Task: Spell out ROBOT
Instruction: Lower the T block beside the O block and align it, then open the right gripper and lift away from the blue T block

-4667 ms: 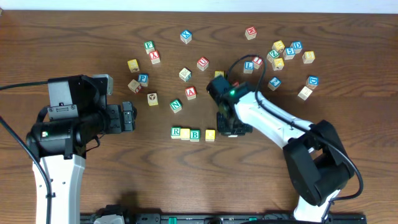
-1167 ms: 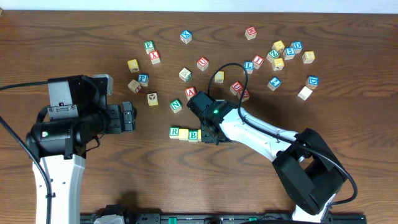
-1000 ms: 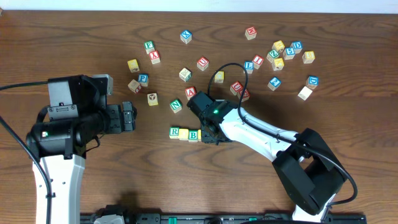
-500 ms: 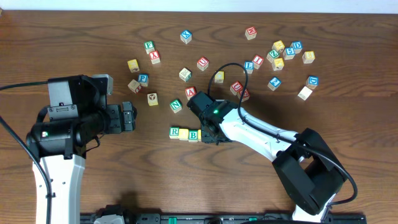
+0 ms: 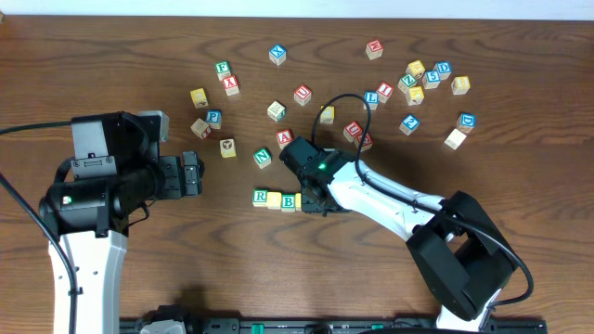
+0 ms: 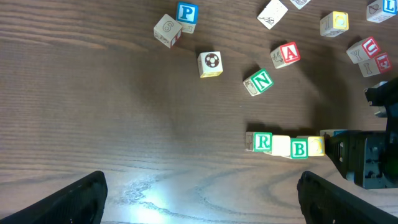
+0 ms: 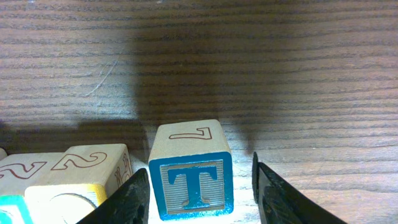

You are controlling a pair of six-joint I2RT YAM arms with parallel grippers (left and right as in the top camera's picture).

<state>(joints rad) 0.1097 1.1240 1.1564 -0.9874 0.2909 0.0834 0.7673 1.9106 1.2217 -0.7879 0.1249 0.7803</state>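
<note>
A row of blocks lies on the table: green R [image 5: 261, 196], a yellow block [image 5: 276, 199], green B [image 5: 290, 200] and another yellow block [image 6: 316, 145]. My right gripper [image 5: 314, 200] is at the row's right end. In the right wrist view its jaws [image 7: 200, 190] are open around a blue T block [image 7: 191, 177] that rests on the table beside the yellow block [image 7: 93, 168]. The left finger is against the T block, and a small gap shows at the right finger. My left gripper [image 6: 199, 205] is open and empty over bare wood, left of the row.
Loose letter blocks lie scattered behind the row: N [image 5: 263, 158], A [image 5: 285, 139], U [image 5: 303, 94], P [image 5: 213, 117], and a cluster at the back right around L [image 5: 371, 96]. The table's far edge runs along the top.
Since 4.7 s ago my right arm moved left to the row's end, and the last yellow block now sits against B. Over the last second nothing has visibly moved.
</note>
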